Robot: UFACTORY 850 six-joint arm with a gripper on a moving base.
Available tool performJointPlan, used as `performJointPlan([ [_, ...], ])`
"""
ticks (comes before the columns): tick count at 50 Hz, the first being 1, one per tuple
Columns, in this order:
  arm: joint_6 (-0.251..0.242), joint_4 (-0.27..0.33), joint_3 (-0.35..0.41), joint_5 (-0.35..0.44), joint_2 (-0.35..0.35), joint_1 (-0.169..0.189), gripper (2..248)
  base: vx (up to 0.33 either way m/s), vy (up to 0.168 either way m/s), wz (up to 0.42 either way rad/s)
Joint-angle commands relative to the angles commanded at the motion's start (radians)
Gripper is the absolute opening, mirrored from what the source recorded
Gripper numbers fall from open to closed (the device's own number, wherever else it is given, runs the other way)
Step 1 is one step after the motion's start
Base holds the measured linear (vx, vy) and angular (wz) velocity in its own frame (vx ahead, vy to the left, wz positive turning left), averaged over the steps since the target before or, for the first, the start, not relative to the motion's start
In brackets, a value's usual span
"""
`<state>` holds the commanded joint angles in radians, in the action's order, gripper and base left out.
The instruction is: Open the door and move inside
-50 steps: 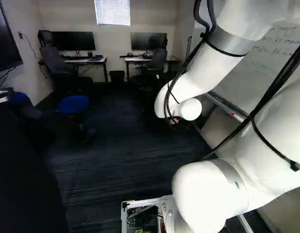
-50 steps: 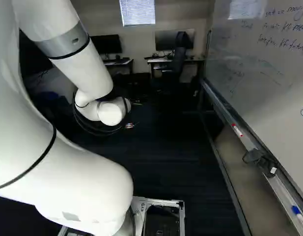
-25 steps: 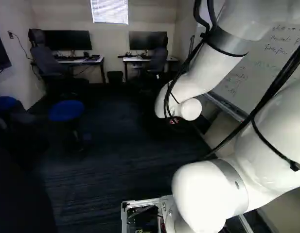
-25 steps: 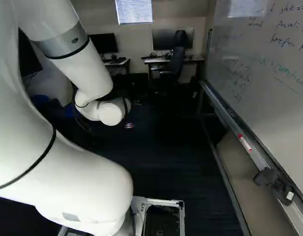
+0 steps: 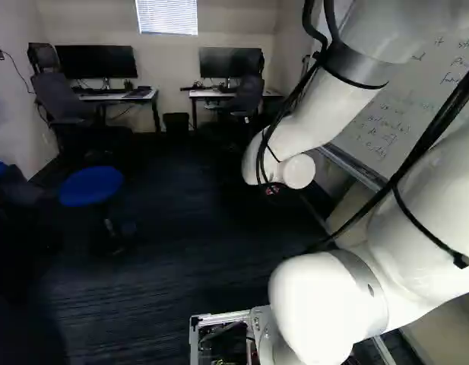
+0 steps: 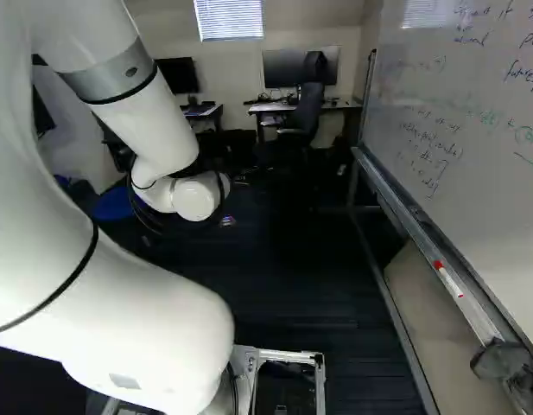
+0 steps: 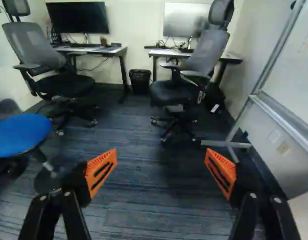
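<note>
Looks like the move-inside bit, folks
No door visible, fingers [image 7: 96, 164] wide apart; next, roll ahead, clear of the whiteboard [image 6: 491, 199].

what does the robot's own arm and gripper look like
The arm is white with rounded joints, grey metal bands and black cables strapped along it. The gripper is black, with two fingers carrying orange, ridged, slotted pads.
</note>
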<state>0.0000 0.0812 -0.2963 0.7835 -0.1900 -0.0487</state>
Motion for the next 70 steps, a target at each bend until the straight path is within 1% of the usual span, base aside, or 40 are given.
performJointPlan([
  [18, 0.0, 0.0, -0.005, 0.0, 0.006, 0.0, 247, 0.209, 0.003, -0.024],
  [51, 0.0, 0.0, -0.007, 0.0, 0.008, 0.0, 247, 0.0, -0.001, 0.0],
  [70, 0.0, -0.011, 0.021, 0.012, -0.004, 0.007, 247, 0.0, 0.0, 0.0],
])
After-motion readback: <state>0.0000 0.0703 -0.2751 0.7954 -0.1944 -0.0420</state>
